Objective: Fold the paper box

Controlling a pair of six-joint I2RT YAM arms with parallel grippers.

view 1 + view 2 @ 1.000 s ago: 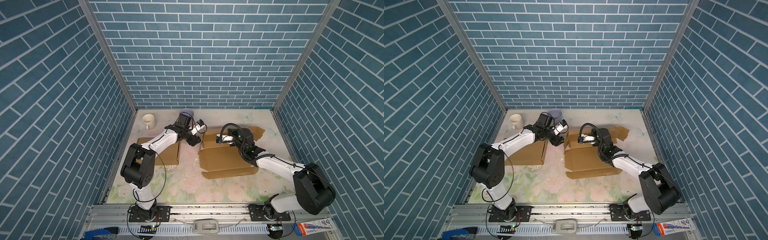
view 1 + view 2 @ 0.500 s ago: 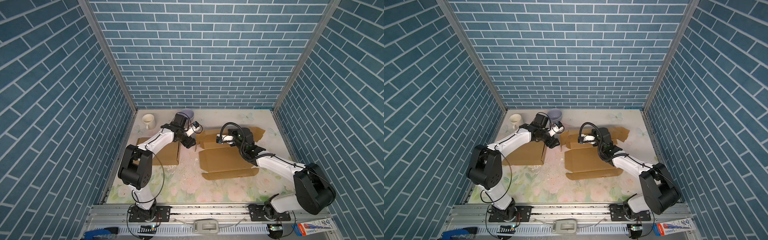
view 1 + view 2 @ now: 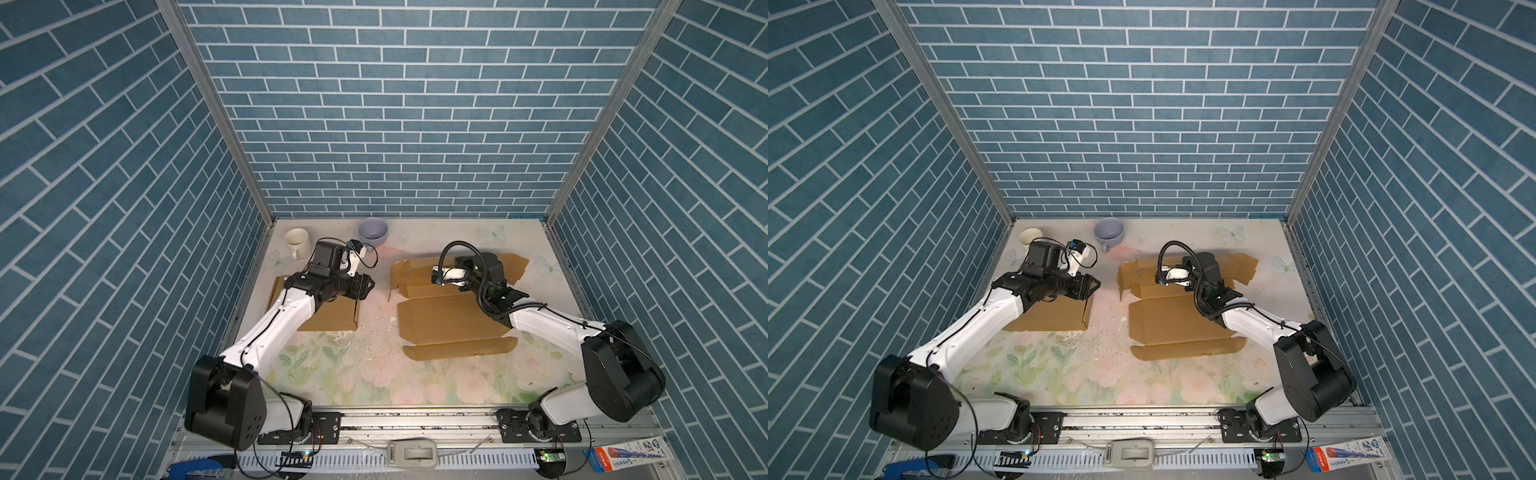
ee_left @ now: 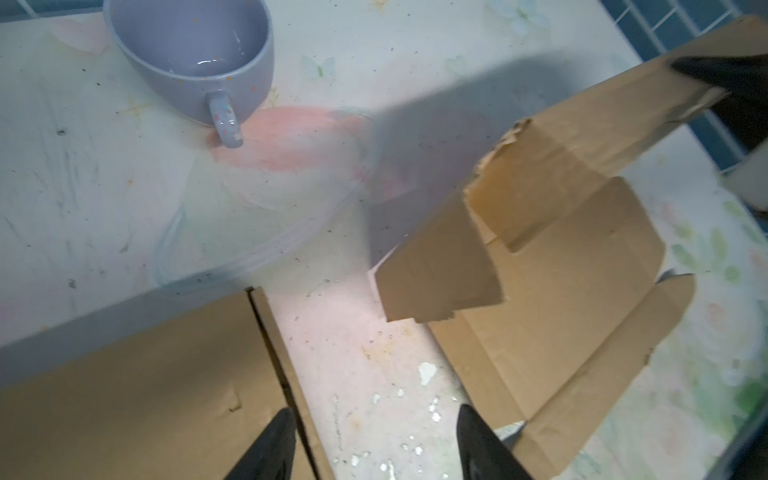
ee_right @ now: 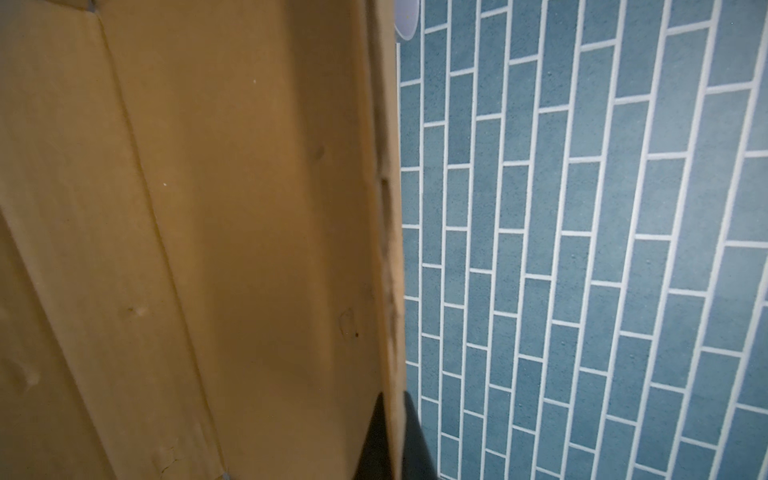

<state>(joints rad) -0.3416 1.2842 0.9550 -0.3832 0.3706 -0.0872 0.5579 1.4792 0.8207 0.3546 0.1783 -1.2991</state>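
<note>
In front of the lilac mug [image 3: 372,232] and off to its right, the paper box [image 3: 449,320] is lying mostly flat, with its far flap [image 3: 419,270] standing up. The right gripper [image 5: 392,436] is pinching that flap's edge, its jaws pressed together on the card. Directly in front of the mug, the left gripper [image 4: 374,415] is hovering with jaws spread, gripping nothing. A second cardboard sheet [image 3: 328,311] is lying in front of the mug, to its left.

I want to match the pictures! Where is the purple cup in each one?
Top view: purple cup at the back of the table.
Top view: same place.
Left wrist: on the table, handle facing the camera.
Right wrist: cannot tell; the unfolded paper box fills most.
Shared landmark: that box.
</note>
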